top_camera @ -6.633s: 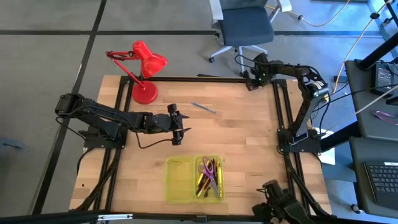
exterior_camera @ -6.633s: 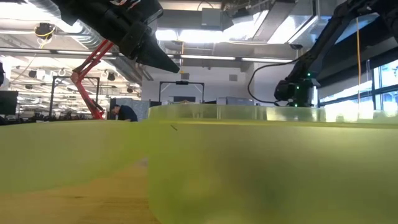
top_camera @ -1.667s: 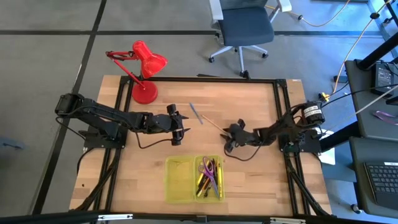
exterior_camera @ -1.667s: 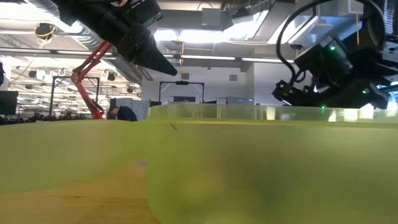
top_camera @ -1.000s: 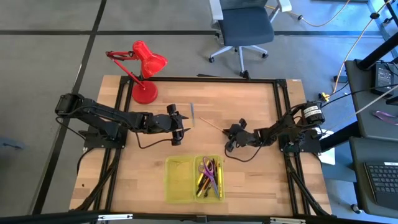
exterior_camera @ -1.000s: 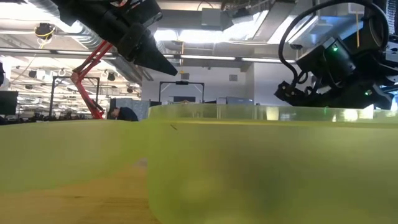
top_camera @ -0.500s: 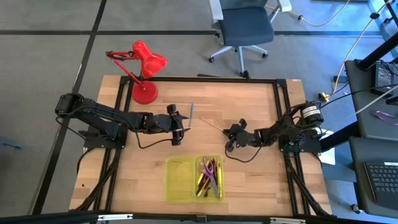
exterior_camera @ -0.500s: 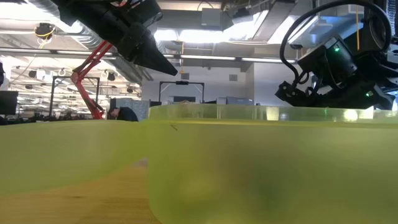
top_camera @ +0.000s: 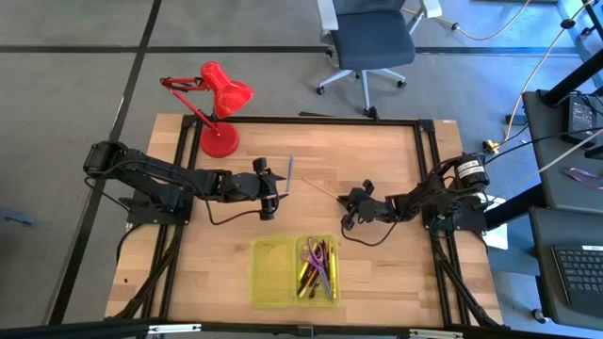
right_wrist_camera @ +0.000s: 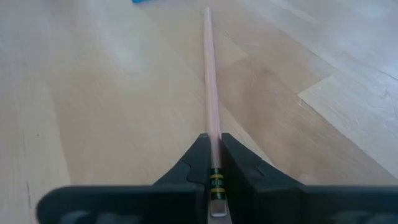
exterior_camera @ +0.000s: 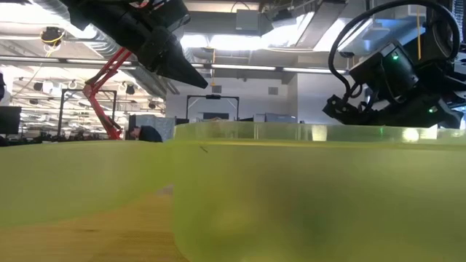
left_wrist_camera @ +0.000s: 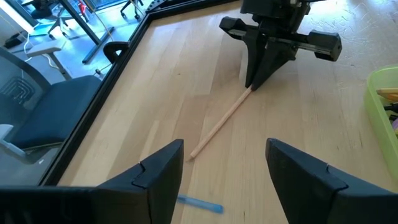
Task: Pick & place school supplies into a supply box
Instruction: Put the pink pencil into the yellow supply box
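While my right gripper pinches the wooden pencil at its near end, ready to lift, my left gripper waits half open, empty, blue pen just beneath.

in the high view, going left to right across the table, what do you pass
Red desk lamp → left gripper → blue pen → wooden pencil → right gripper. The supply box sits nearer the front, below the pen and pencil.
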